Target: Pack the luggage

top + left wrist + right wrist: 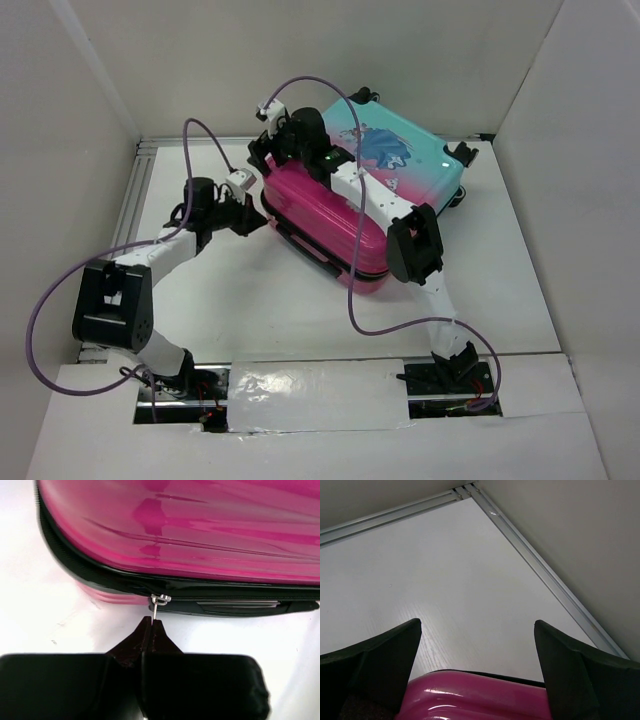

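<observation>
Luggage [312,212] is shut and lies flat on the white counter [250,300], pink end toward the left tool [258,215], teal end away from it. Black wheels [462,152] are at the teal end.

Left tool [151,625]: fingers together, clamped on the thin metal zipper pull [159,602]. The pull sits straight ahead of the tips, on the black zipper band at the shell's rounded corner. A black side handle [237,605] lies flat along the band, further right of the tips. Bare counter shows below the shell on both sides of the tool.

Right tool [477,624]: fingers wide apart, gripping nothing. The pink shell edge [470,700] is below and between the two fingers; can't tell if they touch it. In the top view this tool [268,148] sits over the luggage's far pink corner, beyond the left tool.

Surface: matte white with a faint grain, mostly bare ahead of the right tool. An aluminium rail [545,575] runs along the counter edge ahead and to that tool's right, meeting a second rail at the corner [465,490].

Room: plain pale walls [80,80] box in the counter on three sides. A purple cable [45,290] loops off each arm. A crinkled clear-wrapped strip [315,390] lies between the arm bases.
</observation>
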Robot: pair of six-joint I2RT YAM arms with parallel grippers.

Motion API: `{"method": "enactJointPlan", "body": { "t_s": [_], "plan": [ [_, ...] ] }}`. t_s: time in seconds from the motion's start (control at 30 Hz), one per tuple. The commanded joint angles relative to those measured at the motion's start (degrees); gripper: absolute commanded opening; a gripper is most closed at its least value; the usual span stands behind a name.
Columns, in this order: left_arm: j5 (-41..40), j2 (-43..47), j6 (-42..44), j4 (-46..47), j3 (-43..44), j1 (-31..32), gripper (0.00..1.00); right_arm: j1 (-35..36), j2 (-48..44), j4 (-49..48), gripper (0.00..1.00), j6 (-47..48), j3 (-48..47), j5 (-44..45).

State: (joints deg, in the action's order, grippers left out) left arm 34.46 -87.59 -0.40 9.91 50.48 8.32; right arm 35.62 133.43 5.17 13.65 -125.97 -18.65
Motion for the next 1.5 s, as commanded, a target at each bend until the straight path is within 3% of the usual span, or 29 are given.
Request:
{"method": "enactJointPlan", "body": {
  "t_s": [0.0,0.17,0.33,0.57,0.77,0.97,1.23,1.47],
  "plan": [
    [-6.43,-1.96,0.84,5.47,1.99,-6.19,0.00,-0.46,2.36,6.16,1.00,4.98,2.66,0.38],
    [-6.42,-4.07,1.37,5.47,2.69,-8.32,0.00,-0.46,2.98,9.33,0.94,6.03,2.05,-1.29],
    [-7.65,-9.43,1.99,2.67,9.80,-9.55,0.00,-0.46,4.03,12.31,0.87,7.26,2.05,-4.63],
    [-4.41,-10.67,3.48,3.35,10.87,-8.93,0.00,-0.46,0.98,19.09,0.88,-1.95,-4.98,-3.31],
    [-2.64,-10.14,4.01,4.14,8.67,-8.93,0.00,-0.99,-16.05,16.98,0.88,-4.68,3.96,-4.64],
    [-1.59,-11.46,3.48,5.90,6.83,-8.93,0.00,6.65,-27.76,17.34,0.87,-6.17,17.12,4.39],
    [-1.06,-13.30,3.48,7.05,5.07,-7.88,0.00,15.43,-32.70,17.51,0.82,-13.03,34.38,12.14],
    [-0.44,-13.31,2.95,6.53,5.07,-7.35,0.00,18.96,-29.11,18.91,0.76,-17.51,36.32,23.56]
  ]
}}
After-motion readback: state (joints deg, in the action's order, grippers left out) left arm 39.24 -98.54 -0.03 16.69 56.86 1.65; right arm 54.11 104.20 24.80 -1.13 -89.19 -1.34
